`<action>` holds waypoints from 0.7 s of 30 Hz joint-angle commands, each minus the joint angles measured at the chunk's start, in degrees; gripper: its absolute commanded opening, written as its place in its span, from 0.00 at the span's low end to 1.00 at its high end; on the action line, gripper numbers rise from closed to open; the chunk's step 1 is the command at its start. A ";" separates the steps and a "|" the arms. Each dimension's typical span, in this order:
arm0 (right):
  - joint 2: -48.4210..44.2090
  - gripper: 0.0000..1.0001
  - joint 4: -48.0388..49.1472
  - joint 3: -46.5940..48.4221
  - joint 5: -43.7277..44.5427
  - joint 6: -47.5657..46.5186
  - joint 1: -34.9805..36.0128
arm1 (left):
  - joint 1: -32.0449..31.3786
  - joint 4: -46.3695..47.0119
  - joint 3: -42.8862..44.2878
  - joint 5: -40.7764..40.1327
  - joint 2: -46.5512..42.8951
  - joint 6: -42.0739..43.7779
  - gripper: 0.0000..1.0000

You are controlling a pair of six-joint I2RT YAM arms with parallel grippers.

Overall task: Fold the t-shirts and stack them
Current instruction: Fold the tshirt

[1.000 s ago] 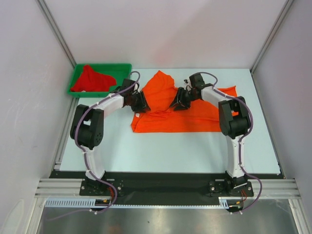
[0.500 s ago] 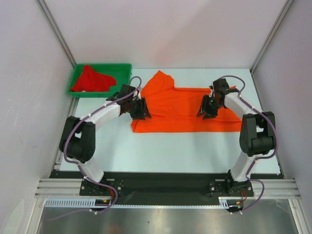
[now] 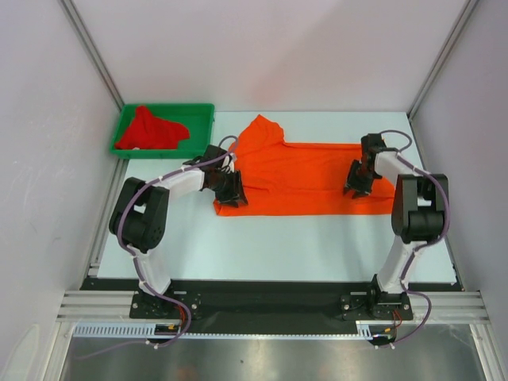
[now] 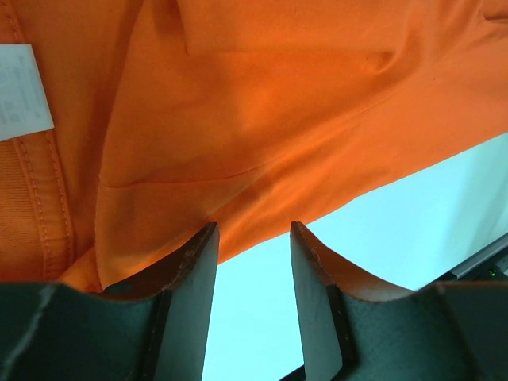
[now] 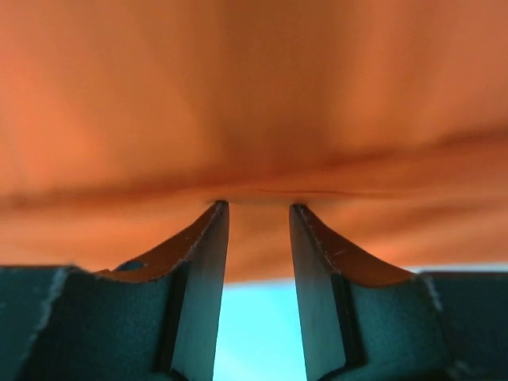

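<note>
Orange t-shirt (image 3: 302,178): flat on the table (image 3: 278,238). Both arms are bent low over it.
Left gripper (image 4: 252,230): at near-left hem, jaws spread, tips at the cloth.
Right gripper (image 5: 258,208): right end, jaws likewise spread.
White label (image 4: 20,87): left wrist view only.
Red t-shirt (image 3: 147,128): heaped in green tray (image 3: 202,111), far left.

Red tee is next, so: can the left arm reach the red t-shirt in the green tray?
Probably yes: the red t-shirt lies uncovered in the green tray, close to the left claw, nothing between.
</note>
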 commanded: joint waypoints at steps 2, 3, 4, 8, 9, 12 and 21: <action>10.63 0.42 1.42 12.72 3.11 -0.79 -3.06 | 0.16 -1.43 3.39 0.89 0.04 3.19 0.46; 12.05 0.41 -0.17 18.59 3.89 -0.96 -3.67 | 0.16 -2.66 4.00 0.72 -0.04 4.06 0.46; 13.10 0.42 -1.49 21.52 4.16 -1.05 -3.94 | 0.16 -3.19 4.53 0.63 -0.22 4.59 0.47; 11.71 0.44 -6.93 26.64 7.68 -2.19 -4.82 | 0.16 -4.95 7.69 -1.30 -2.24 7.14 0.48; 9.45 0.45 -7.47 25.95 7.50 -2.19 -5.43 | 0.16 -5.21 8.05 -1.13 -2.42 8.36 0.48; 2.95 0.48 -6.08 17.61 4.87 -2.19 -7.36 | 0.16 -5.31 8.93 0.35 -2.33 9.34 0.49; -3.67 0.50 -0.10 2.21 1.36 -3.69 -14.83 | 0.42 -3.64 6.82 0.02 1.89 8.02 0.48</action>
